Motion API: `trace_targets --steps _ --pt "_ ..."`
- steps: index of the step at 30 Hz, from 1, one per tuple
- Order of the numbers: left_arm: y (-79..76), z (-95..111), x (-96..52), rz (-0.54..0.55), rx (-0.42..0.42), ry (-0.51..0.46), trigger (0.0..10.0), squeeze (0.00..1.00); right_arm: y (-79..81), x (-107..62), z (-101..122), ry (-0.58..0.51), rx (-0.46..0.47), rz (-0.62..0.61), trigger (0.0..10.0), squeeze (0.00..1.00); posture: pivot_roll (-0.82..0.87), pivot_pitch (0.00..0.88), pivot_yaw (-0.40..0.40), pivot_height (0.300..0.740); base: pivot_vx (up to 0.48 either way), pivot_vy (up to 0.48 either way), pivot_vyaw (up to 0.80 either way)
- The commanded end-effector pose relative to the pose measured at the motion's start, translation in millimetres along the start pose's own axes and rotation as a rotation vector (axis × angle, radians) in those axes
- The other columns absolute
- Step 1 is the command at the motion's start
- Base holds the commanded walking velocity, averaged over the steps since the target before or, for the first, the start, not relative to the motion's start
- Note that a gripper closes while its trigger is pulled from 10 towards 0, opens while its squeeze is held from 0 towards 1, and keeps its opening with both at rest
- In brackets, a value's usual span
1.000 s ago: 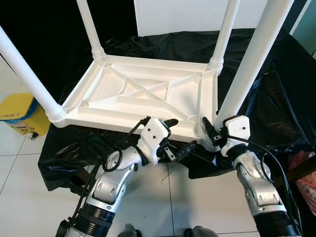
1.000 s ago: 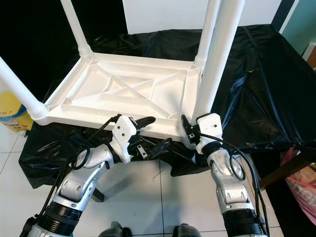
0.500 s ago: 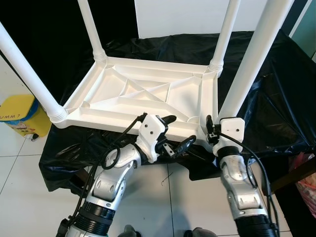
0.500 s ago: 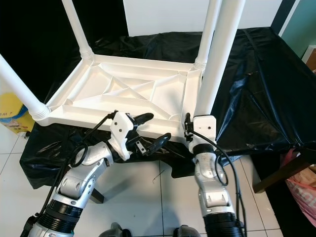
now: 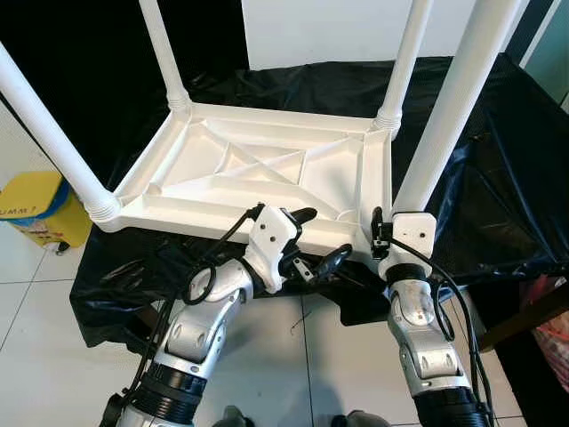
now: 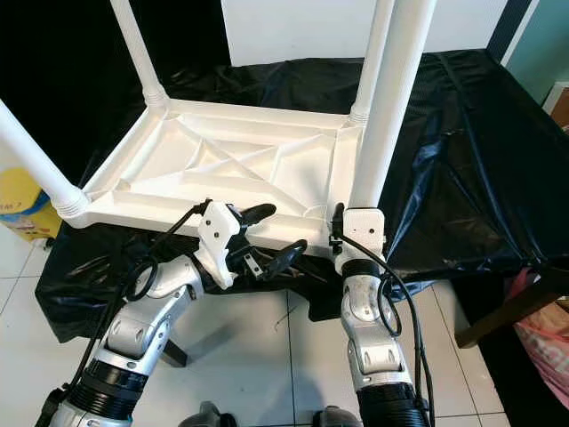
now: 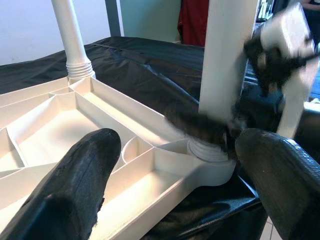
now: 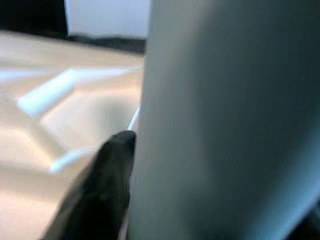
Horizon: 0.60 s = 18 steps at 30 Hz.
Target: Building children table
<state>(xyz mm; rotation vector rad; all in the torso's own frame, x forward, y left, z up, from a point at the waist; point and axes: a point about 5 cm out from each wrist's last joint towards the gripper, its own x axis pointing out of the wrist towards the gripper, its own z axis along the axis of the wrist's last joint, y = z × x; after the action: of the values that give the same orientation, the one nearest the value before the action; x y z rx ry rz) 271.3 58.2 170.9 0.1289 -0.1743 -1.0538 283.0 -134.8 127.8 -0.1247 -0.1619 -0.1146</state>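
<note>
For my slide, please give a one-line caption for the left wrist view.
Left gripper fingers spread before the upturned white table; right gripper at its nearest leg.

bright eye views, blurred right wrist view

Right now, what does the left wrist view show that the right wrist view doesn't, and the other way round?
Left wrist view alone: the far corner's table leg, the black cloth under the tabletop, the right end effector at the near corner's threaded collar, and the left end effector's two black fingers spread open. Right wrist view alone: a blurred close-up of a single black finger pressed against the near table leg. Both share that near leg and the ribbed underside of the upturned white tabletop.
</note>
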Motion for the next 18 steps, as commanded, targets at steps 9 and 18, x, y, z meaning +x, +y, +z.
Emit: trace_targets --steps 9,18 --pt "4.0 0 2.3 0.044 0.007 0.003 10.0 0.0 -10.8 -0.2 2 -0.045 0.012 0.116 10.0 1.0 -0.04 0.056 0.021 0.74 0.0 0.0 0.0" --pt "4.3 0 2.9 0.036 0.015 0.005 10.0 0.0 -20.3 -2.5 5 -0.083 0.039 0.446 10.0 0.0 -0.04 0.045 0.026 0.74 0.0 0.0 0.0"
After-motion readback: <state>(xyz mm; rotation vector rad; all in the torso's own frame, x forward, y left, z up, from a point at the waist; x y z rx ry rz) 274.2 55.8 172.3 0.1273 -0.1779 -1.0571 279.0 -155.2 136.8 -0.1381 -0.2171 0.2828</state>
